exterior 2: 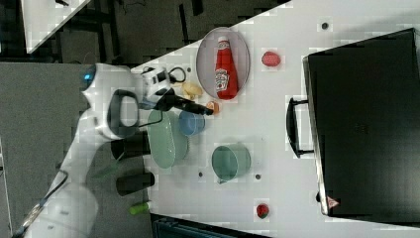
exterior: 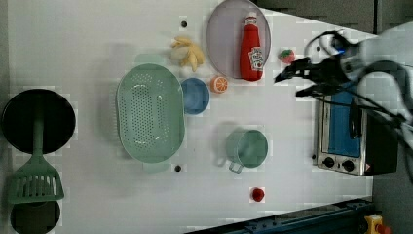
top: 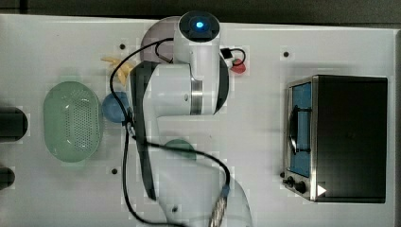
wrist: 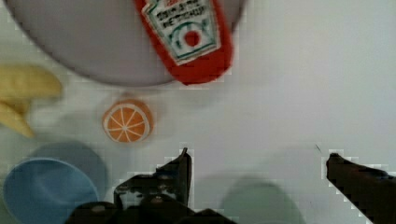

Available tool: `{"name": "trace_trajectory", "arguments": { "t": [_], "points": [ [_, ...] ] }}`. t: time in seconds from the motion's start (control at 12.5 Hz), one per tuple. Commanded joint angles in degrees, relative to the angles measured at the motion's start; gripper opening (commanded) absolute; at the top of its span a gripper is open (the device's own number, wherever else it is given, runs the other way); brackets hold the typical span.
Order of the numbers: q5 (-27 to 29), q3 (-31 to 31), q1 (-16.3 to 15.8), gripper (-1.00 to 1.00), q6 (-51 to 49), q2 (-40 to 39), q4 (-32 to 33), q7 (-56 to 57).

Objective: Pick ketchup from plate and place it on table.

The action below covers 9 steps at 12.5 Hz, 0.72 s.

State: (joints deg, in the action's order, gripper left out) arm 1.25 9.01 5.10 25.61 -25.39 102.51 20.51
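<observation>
The red ketchup [exterior: 252, 48] with its white label lies on its side on the pale lilac plate [exterior: 225, 34] at the back of the white table [exterior: 87, 44]. In the right view the ketchup [exterior 2: 225, 69] rests lengthwise on the plate [exterior 2: 207, 57]. My gripper [exterior: 290, 84] hovers above the bare table, off the plate's rim near the bottle's base, open and holding nothing. In the wrist view the ketchup [wrist: 191, 37] overhangs the plate [wrist: 84, 46], and the open gripper [wrist: 259, 161] has white table between its fingers [wrist: 184, 165]. In the top view my arm hides the bottle; a bit of plate [top: 158, 34] shows.
An orange slice [exterior: 219, 84], a blue bowl [exterior: 195, 95], bananas [exterior: 188, 51] and a green perforated basket [exterior: 150, 113] sit close to the plate. A strawberry [exterior: 287, 56] lies on its other side. A green cup [exterior: 246, 148], a toaster oven [exterior: 346, 136] and a small red item [exterior: 257, 194] stand further off.
</observation>
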Motion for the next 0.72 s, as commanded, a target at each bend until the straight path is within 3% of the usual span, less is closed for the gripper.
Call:
{"name": "trace_trajectory", "arguments": {
  "t": [0.08, 0.72],
  "points": [
    [-2.6, -0.4, -0.4, 1.0, 7.9, -0.8, -2.6, 14.9],
    [-6.6, -0.4, -2.5, 1.0, 15.1, -16.0, -11.7, 18.2]
  ]
}}
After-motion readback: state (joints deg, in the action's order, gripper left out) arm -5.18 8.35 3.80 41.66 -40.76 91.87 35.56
